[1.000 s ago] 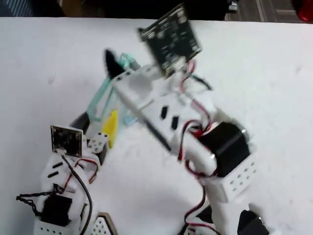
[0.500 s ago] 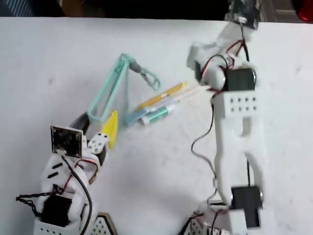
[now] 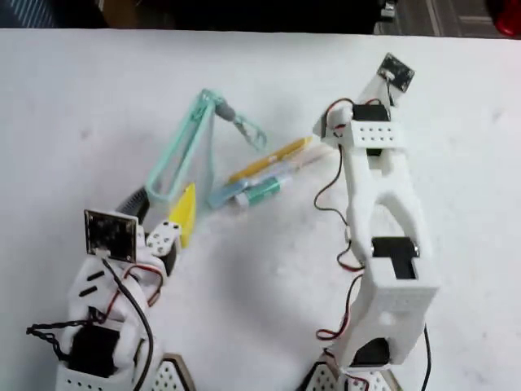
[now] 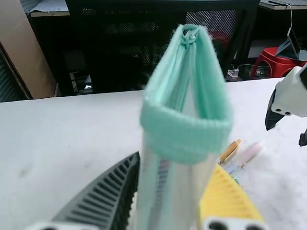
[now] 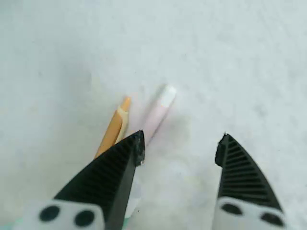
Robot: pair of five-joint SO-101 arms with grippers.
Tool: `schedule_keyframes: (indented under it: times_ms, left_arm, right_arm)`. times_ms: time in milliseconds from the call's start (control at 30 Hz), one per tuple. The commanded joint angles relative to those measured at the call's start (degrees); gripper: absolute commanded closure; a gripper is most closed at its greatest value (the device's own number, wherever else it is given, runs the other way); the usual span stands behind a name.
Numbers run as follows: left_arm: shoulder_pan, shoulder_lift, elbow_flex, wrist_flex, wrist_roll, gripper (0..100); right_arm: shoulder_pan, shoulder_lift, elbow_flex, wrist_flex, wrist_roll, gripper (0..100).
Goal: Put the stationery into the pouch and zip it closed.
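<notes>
End effector (image 5: pixel 181 139) of right arm now low over pens (image 5: pixel 156 112), jaws apart.

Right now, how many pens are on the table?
2 I can tell apart, bunched beside the pouch: an orange pen and a pale pink pen alongside it, with a teal glue stick next to those. Overlap may hide another.

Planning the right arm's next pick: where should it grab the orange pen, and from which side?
Probably the outer end of the orange pen, away from the pouch, from above with jaws across the barrel. It lies flat with the pink pen close alongside, so one finger must slip between them.
</notes>
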Motion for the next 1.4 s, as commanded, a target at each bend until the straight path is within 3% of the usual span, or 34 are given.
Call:
schedule_keyframes:
  times_ms: [0,267,700,1033,1267,1367]
  left_arm:
    - [-0.22,-0.22,-0.53,0.26,0.44,80]
    - [-0.22,-0.22,-0.53,0.26,0.44,80]
    - [-0.22,-0.22,-0.44,0.26,0.44,80]
    - [-0.22,-0.22,-0.44,0.26,0.44,80]
    - [-0.22,-0.22,-0.44,0.26,0.44,80]
    - [-0.22,-0.22,-0.44,0.26,0.44,80]
  right_arm:
    - [0.13,0.57,-0.53,-2.42,-0.53,77.2]
    - [0.04,5.05,-2.81,-5.14,-0.53,77.2]
    - [-0.57,24.13,-30.51,9.89,-0.53,77.2]
    - [-2.42,34.15,-41.05,13.58,-0.09,77.4]
    - [-4.88,37.76,-47.38,19.74,0.0,98.9]
    - [-4.35,38.81,-47.91,19.74,0.0,95.2]
